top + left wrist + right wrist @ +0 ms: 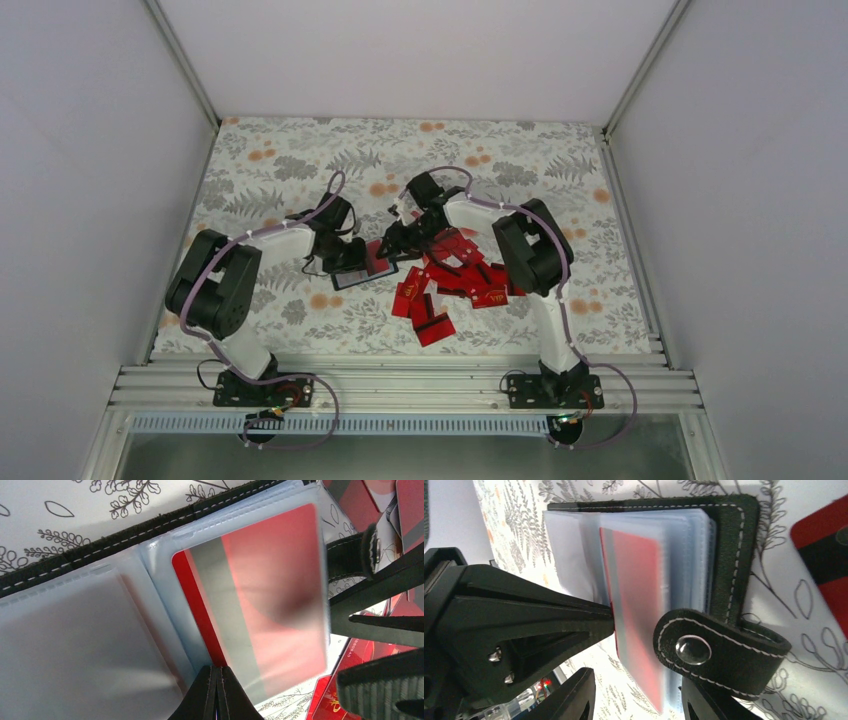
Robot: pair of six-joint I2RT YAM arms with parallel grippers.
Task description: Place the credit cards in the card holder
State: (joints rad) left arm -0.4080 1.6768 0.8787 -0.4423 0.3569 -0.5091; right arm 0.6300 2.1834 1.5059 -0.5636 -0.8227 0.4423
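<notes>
while left jaws press shut against card's edge in card holder [125,534] sleeve, right jaws released, credit card [280,580] blurred inside

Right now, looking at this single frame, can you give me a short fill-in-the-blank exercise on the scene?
1. The card holder is ___, not folded shut.
2. The card tucked inside it is ___ in colour.
3. The stitching on the snap tab is ___.

Missing words: open; red; white.
</notes>
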